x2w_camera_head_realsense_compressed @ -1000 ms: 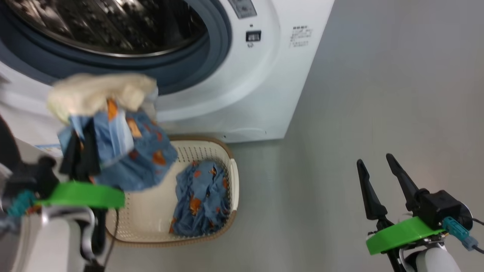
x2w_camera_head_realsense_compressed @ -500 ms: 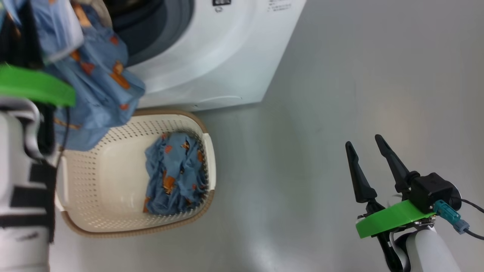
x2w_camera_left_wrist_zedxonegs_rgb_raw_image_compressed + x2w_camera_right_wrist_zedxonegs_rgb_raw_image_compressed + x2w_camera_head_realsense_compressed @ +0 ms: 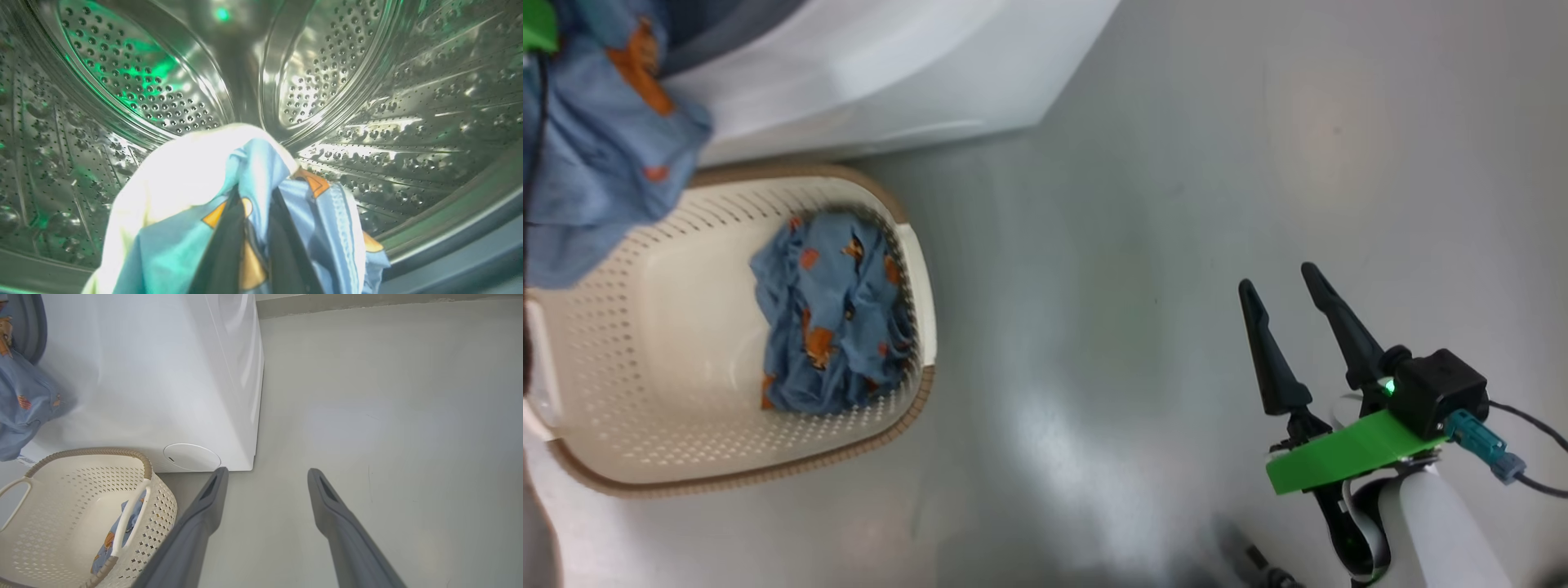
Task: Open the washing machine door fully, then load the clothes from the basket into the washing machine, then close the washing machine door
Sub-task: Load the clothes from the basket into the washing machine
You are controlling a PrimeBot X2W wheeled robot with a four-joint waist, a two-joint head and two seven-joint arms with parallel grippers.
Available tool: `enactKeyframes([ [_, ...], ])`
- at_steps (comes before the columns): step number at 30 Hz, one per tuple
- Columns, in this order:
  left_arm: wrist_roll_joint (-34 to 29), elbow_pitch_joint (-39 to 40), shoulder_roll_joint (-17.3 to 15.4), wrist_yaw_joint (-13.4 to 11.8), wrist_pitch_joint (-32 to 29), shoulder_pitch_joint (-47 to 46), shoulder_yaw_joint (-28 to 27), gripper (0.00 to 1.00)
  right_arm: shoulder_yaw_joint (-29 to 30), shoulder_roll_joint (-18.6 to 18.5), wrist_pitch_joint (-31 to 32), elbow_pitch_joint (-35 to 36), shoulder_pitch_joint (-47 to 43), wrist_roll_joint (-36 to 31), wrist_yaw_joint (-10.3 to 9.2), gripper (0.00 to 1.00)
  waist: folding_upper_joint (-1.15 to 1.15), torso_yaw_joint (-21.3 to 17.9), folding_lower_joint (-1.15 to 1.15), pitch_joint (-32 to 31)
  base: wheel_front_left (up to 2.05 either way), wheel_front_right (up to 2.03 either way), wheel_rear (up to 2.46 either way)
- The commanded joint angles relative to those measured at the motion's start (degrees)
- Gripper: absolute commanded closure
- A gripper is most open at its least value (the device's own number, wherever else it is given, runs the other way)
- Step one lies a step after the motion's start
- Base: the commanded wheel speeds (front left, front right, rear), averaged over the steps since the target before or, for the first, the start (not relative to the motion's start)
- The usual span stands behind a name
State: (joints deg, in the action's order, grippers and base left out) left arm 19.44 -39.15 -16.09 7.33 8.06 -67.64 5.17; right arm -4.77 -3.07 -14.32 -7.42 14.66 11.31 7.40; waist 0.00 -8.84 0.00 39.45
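Left tool (image 3: 255, 198) clenched on blue garment (image 3: 175, 249) inside drum (image 3: 163, 102), right tool (image 3: 1276, 276) spread empty, another garment (image 3: 829, 318) in basket (image 3: 596, 310)

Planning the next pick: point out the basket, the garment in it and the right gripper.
basket (image 3: 922, 269): head view, its right rim.
garment (image 3: 829, 318): head view, middle of the blue fabric.
right gripper (image 3: 1276, 276): head view, midway between its open fingertips.

Left wrist view: left gripper (image 3: 255, 196) fingertips buried in held garment (image 3: 175, 232). Head view: basket (image 3: 924, 282) left end cropped; dark blur (image 3: 1245, 562) at bottom edge, unidentifiable.
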Motion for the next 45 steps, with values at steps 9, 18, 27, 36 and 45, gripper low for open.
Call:
enactKeyframes([
  [9, -0.3, -5.5, -4.3, -0.1, -2.6, -9.9, 1.1, 1.00, -3.0, 0.2, -0.7, 1.7, 0.6, 2.4, 0.09, 0.00, 0.00, -2.5, 0.00, 8.2, 0.00, 0.00, 0.00],
  [18, -1.2, -9.4, -4.2, -0.3, 2.1, -14.4, 2.3, 1.00, -3.7, 0.2, -0.7, 1.7, 0.0, 2.4, 0.09, 0.00, 0.00, -2.5, 0.00, 9.2, 0.00, 0.00, 0.00],
  [27, -6.4, 0.3, -5.5, -0.2, 6.9, -18.2, 4.6, 1.00, -5.1, 0.2, -0.7, 1.6, -0.3, 3.2, 0.09, 0.00, 0.00, -3.4, 0.00, 10.4, 0.00, 0.00, 0.00],
  [36, -7.4, 4.1, -4.3, -0.5, 6.9, -13.3, 1.0, 0.19, -5.6, 0.2, -0.7, 0.9, -0.1, 3.6, 0.09, 0.00, 0.00, -3.3, 0.00, 10.0, 0.00, 0.00, 0.00],
  [45, -6.0, -1.5, -2.2, -0.6, 6.9, -11.7, -0.6, 0.00, -4.7, 0.2, -0.7, 0.8, 0.5, 3.2, 0.09, 0.00, 0.00, -1.5, 0.00, 8.7, 0.00, 0.00, 0.00],
])
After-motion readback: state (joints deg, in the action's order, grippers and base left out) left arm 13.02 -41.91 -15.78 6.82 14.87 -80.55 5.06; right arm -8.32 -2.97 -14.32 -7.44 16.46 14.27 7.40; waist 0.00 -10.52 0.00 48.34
